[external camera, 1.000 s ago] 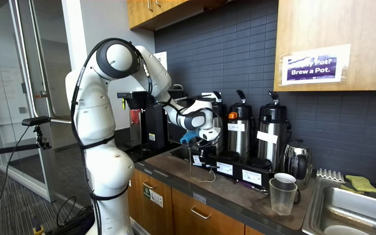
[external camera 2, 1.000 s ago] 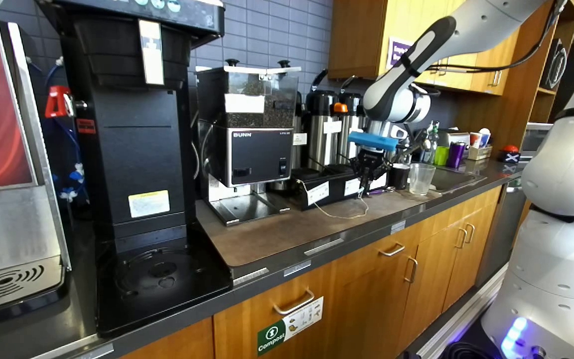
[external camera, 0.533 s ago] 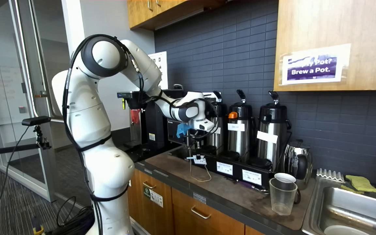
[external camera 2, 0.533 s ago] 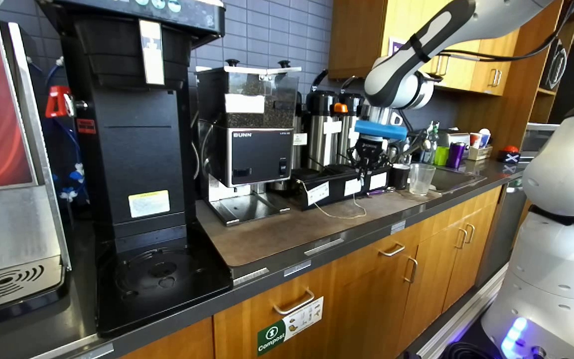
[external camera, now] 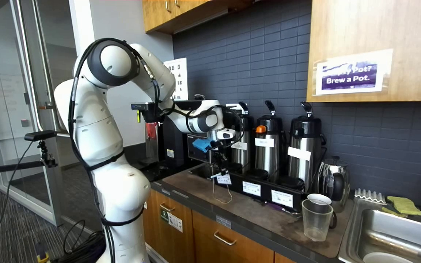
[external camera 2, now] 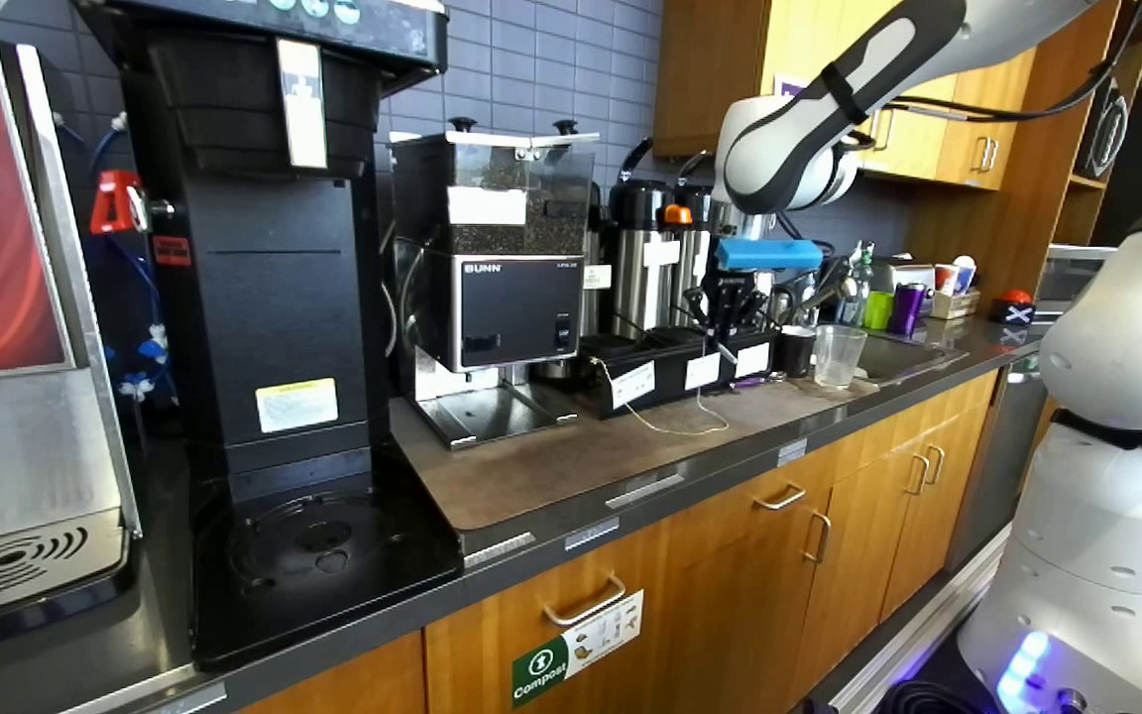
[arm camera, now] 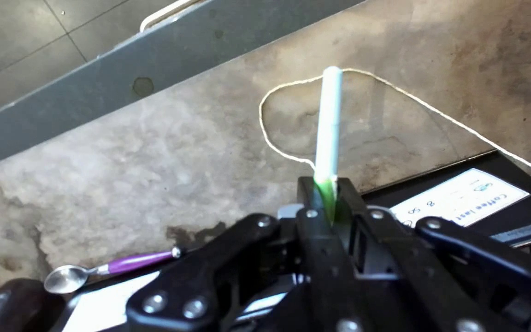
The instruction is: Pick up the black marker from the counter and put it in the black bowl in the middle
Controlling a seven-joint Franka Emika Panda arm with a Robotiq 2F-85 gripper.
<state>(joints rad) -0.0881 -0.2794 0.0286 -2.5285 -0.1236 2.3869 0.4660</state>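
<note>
The pincer (arm camera: 327, 189), above the counter (arm camera: 201, 44), pinches a pale marker (arm camera: 328, 129) by its green end — the free length slants toward the counter's front edge, so release probably calls for turning it.

Kitchenette, coffee grinder (external camera 2: 516, 312), airpots (external camera: 265, 157), steel sink (external camera: 352, 230)

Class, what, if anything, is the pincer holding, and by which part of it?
The pincer grips a pale marker-like stick near one end, where it shows green.
</note>
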